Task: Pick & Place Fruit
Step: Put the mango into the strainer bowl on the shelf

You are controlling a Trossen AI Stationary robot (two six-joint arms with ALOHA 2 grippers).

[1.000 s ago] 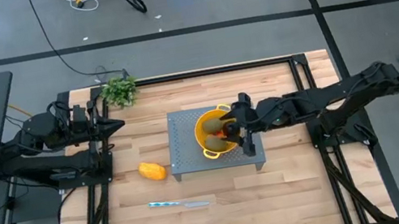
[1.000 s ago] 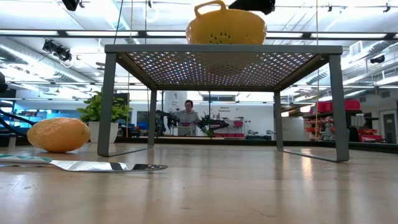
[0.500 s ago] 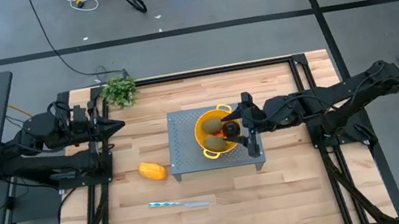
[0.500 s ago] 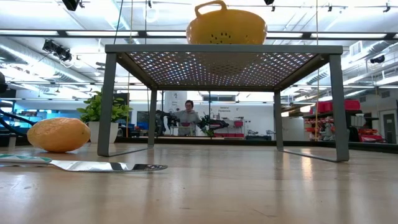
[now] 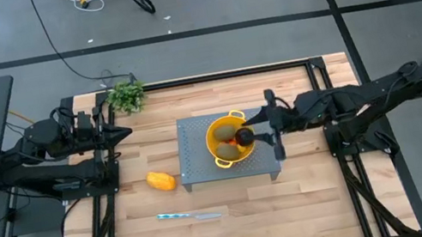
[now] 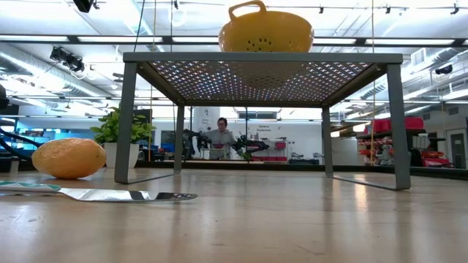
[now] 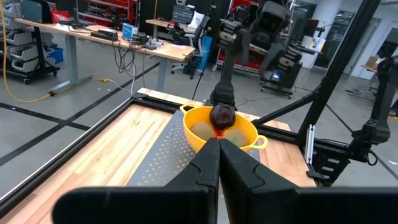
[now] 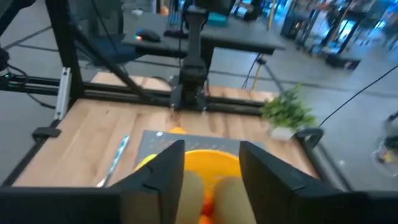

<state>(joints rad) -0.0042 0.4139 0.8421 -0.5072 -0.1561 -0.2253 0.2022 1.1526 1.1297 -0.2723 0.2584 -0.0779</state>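
Right gripper [image 5: 271, 124] hovering just off the yellow colander [image 5: 218, 146], on the side of the perforated grey stand [image 5: 194, 158] nearest its own arm. Fingers [image 8: 166, 171] parted, with a clear gap between them and nothing in that gap. Ahead of and below those fingertips, inside the colander: two brownish-green ovals [image 5: 224, 136], a small blackish round fruit [image 5: 244, 137] and a bit of orange-red [image 7: 219, 132] beneath it, all apart from the fingers. Seen past the right fingers, pale green ovals [image 8: 226, 191] and a spot of orange-red lying in the bowl between and just beyond the tips.

Left gripper [image 7: 219, 144] parked at the table's far-left edge, fingers pressed together, empty, pointed toward the colander but well apart from it. Yellow-orange oblong fruit [image 5: 161, 180] lying on the wooden table [image 5: 312, 196] beside the stand, well away from both sets of fingers. Silvery knife [image 5: 189, 216] flat on the table nearby; leafy green bunch [image 5: 128, 95] at the table's corner.
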